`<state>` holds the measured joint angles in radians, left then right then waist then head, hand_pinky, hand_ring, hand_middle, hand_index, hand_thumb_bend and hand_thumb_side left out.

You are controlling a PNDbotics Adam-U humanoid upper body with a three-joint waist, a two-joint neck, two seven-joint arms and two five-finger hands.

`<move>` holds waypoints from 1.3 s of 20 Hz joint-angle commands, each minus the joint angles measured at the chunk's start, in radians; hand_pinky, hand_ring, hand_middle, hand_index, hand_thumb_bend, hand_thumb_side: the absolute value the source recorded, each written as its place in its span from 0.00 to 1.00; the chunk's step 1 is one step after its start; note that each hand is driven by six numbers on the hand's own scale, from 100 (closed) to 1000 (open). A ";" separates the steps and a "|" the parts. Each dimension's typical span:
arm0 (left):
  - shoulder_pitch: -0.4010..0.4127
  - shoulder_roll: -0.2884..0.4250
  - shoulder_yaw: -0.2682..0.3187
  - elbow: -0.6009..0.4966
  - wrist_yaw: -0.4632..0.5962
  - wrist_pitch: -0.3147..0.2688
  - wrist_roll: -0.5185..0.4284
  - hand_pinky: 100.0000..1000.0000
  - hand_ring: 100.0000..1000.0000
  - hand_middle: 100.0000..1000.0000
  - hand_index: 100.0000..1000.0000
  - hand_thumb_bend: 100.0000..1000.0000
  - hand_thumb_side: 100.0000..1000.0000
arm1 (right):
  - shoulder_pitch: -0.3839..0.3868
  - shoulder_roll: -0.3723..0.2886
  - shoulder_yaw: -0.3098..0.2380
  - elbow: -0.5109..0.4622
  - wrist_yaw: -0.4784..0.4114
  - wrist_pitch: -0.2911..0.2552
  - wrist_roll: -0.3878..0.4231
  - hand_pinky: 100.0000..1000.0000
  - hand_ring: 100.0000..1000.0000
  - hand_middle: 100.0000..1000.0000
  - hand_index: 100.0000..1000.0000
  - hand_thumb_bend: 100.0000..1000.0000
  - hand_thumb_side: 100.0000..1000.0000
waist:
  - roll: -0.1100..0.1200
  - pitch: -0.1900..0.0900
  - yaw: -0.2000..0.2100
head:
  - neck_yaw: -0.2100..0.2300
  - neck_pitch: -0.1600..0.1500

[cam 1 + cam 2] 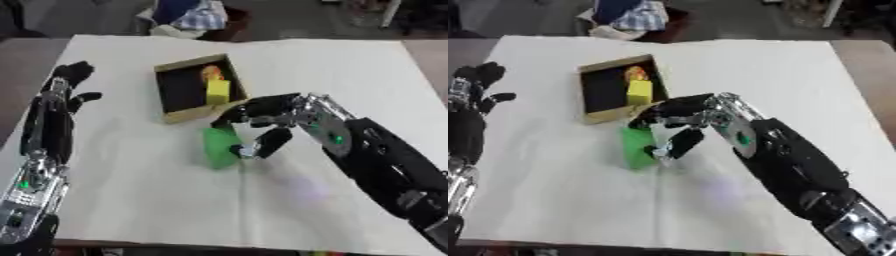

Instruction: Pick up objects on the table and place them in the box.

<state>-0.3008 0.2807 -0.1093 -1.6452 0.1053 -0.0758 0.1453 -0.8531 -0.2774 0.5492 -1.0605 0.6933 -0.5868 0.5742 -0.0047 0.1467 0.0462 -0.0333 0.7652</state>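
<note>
Near the bottom edge, only white table [157,210] and two dark arms coming up from the lower corners.

A little higher, in the middle of the frame, a green block [219,147] sitting on the table, just below the box. Right hand [262,117] reaching in from the lower right, bent over that green block. Fingers [236,112] curled down over the top end of the block, thumb [271,142] pressed in at its right side, so grasping the green block between them. Hard to tell whether the block is lifted or touching the table.

At the left side of the frame, left hand [68,82] held above the table, well apart from the block and the box. Fingers bent over to the right, relaxed, thumb sticking out to the right, holding nothing.

Farther up, above the middle, a brown box [171,70] lying askew on the table, dark inside. In its right part, a yellow block [218,91], and just behind that, something small and orange [211,73], too blurry to make out.

Beyond the far edge of the table, at the top of the frame, a heap of blue and white cloth [192,15].
</note>
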 commanded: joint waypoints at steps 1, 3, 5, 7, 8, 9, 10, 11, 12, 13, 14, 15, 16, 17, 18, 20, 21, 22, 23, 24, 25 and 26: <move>-0.012 0.019 0.005 -0.010 0.004 -0.002 -0.003 0.69 0.91 0.74 0.80 0.00 0.92 | -0.012 0.000 -0.006 0.002 0.021 -0.028 0.016 0.83 0.86 0.90 1.00 0.07 0.66 | -0.007 -0.017 0.002 | -0.002 0.005; -0.012 0.019 0.005 -0.010 0.004 -0.002 -0.003 0.69 0.91 0.74 0.80 0.00 0.92 | -0.010 0.003 -0.008 0.006 0.029 -0.033 0.014 0.83 0.86 0.90 1.00 0.07 0.66 | -0.007 -0.017 0.002 | -0.003 0.005; -0.012 0.019 0.005 -0.010 0.004 -0.002 -0.003 0.69 0.92 0.74 0.80 0.00 0.92 | -0.009 0.008 -0.009 0.010 0.038 -0.037 0.009 0.83 0.86 0.90 1.00 0.07 0.63 | -0.007 -0.016 0.002 | -0.003 0.005; -0.013 0.019 0.004 -0.011 0.004 -0.002 -0.004 0.69 0.92 0.74 0.80 0.00 0.92 | -0.007 0.013 -0.010 0.015 0.047 -0.042 0.004 0.82 0.85 0.89 1.00 0.06 0.59 | -0.006 -0.016 0.002 | -0.004 0.005; -0.013 0.019 0.004 -0.011 0.004 -0.002 -0.004 0.69 0.92 0.74 0.80 0.00 0.92 | -0.007 0.015 -0.011 0.017 0.051 -0.044 0.000 0.82 0.84 0.88 1.00 0.05 0.56 | -0.005 -0.016 0.002 | -0.004 0.005; -0.013 0.019 0.004 -0.011 0.004 -0.002 -0.003 0.69 0.92 0.74 0.80 0.00 0.92 | -0.006 0.017 -0.012 0.019 0.055 -0.046 -0.004 0.82 0.83 0.87 1.00 0.04 0.55 | -0.005 -0.016 0.002 | -0.004 0.005; -0.013 0.019 0.005 -0.011 0.005 -0.002 -0.003 0.69 0.92 0.74 0.80 0.00 0.92 | -0.005 0.018 -0.014 0.021 0.057 -0.047 -0.011 0.81 0.83 0.85 1.00 0.03 0.53 | -0.005 -0.016 0.002 | -0.004 0.005; -0.013 0.019 0.005 -0.011 0.005 -0.002 -0.003 0.69 0.92 0.74 0.80 0.00 0.92 | -0.005 0.019 -0.017 0.022 0.058 -0.046 -0.021 0.80 0.80 0.80 0.99 0.00 0.47 | -0.004 -0.016 0.002 | -0.004 0.005; -0.013 0.019 0.005 -0.011 0.005 -0.002 -0.003 0.69 0.92 0.74 0.80 0.00 0.92 | -0.005 0.020 -0.021 0.023 0.056 -0.044 -0.034 0.80 0.80 0.79 0.99 0.00 0.46 | -0.004 -0.016 0.001 | -0.004 0.005; -0.013 0.019 0.005 -0.011 0.005 -0.002 -0.003 0.69 0.92 0.74 0.80 0.00 0.92 | -0.005 0.021 -0.028 0.023 0.051 -0.040 -0.048 0.78 0.76 0.68 0.98 0.00 0.41 | -0.004 -0.017 0.001 | -0.004 0.005; -0.013 0.018 0.004 -0.011 0.005 -0.002 -0.003 0.69 0.92 0.74 0.80 0.00 0.92 | -0.004 0.021 -0.035 0.023 0.042 -0.032 -0.064 0.77 0.75 0.63 0.97 0.00 0.38 | -0.004 -0.017 0.000 | -0.004 0.005; -0.012 0.018 0.004 -0.011 0.005 -0.002 -0.003 0.69 0.92 0.74 0.80 0.00 0.92 | -0.005 0.021 -0.041 0.021 0.032 -0.024 -0.081 0.76 0.72 0.55 0.96 0.00 0.32 | -0.004 -0.017 0.000 | -0.004 0.005; -0.012 0.018 0.005 -0.010 0.005 -0.002 -0.003 0.69 0.92 0.74 0.80 0.00 0.92 | -0.005 0.021 -0.047 0.018 0.021 -0.016 -0.097 0.75 0.71 0.50 0.95 0.00 0.28 | -0.004 -0.017 0.000 | -0.004 0.005; -0.012 0.018 0.005 -0.010 0.005 -0.002 -0.003 0.69 0.92 0.74 0.80 0.00 0.92 | -0.005 0.022 -0.055 0.015 0.007 -0.005 -0.114 0.74 0.67 0.44 0.93 0.00 0.24 | -0.004 -0.017 -0.001 | -0.004 0.005; -0.012 0.018 0.005 -0.010 0.006 -0.002 -0.002 0.69 0.92 0.74 0.80 0.00 0.92 | -0.005 0.023 -0.061 0.012 -0.007 0.006 -0.131 0.73 0.66 0.42 0.92 0.00 0.23 | -0.004 -0.017 -0.001 | -0.003 0.005; -0.012 0.018 0.006 -0.010 0.007 -0.002 -0.002 0.69 0.92 0.74 0.80 0.00 0.92 | -0.006 0.025 -0.074 0.004 -0.038 0.029 -0.164 0.71 0.62 0.35 0.91 0.00 0.20 | -0.003 -0.017 -0.001 | -0.003 0.005; -0.012 0.018 0.006 -0.010 0.007 -0.002 -0.002 0.69 0.92 0.74 0.80 0.00 0.92 | -0.009 0.025 -0.078 -0.001 -0.054 0.041 -0.180 0.71 0.61 0.33 0.90 0.00 0.19 | -0.003 -0.017 -0.001 | -0.003 0.005; -0.011 0.018 0.006 -0.010 0.007 -0.002 -0.002 0.69 0.92 0.74 0.80 0.00 0.92 | -0.012 0.024 -0.078 -0.007 -0.071 0.054 -0.197 0.71 0.61 0.33 0.90 0.00 0.19 | -0.003 -0.017 -0.001 | -0.003 0.005; -0.011 0.018 0.006 -0.010 0.008 -0.002 -0.002 0.69 0.92 0.74 0.80 0.00 0.92 | -0.016 0.024 -0.078 -0.013 -0.087 0.065 -0.214 0.70 0.60 0.32 0.90 0.00 0.19 | -0.003 -0.018 -0.001 | -0.003 0.005; -0.011 0.018 0.006 -0.010 0.008 -0.003 -0.002 0.69 0.92 0.74 0.80 0.00 0.92 | -0.022 0.024 -0.080 -0.018 -0.102 0.079 -0.230 0.70 0.60 0.32 0.90 0.00 0.19 | -0.004 -0.018 -0.001 | -0.003 0.005; -0.011 0.017 0.006 -0.010 0.008 -0.003 -0.002 0.69 0.92 0.74 0.80 0.00 0.92 | -0.028 0.026 -0.083 -0.022 -0.118 0.093 -0.246 0.70 0.60 0.32 0.90 0.00 0.19 | -0.004 -0.018 -0.001 | -0.004 0.005; -0.011 0.017 0.006 -0.010 0.009 -0.003 -0.002 0.69 0.92 0.74 0.80 0.00 0.92 | -0.037 0.029 -0.087 -0.024 -0.133 0.108 -0.262 0.70 0.60 0.32 0.90 0.00 0.18 | -0.004 -0.019 -0.001 | -0.004 0.005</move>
<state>-0.3008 0.2807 -0.1093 -1.6452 0.1120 -0.0758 0.1451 -0.8640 -0.2433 0.4761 -1.0590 0.5861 -0.4941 0.3348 -0.0047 0.1467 0.0454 -0.0366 0.7652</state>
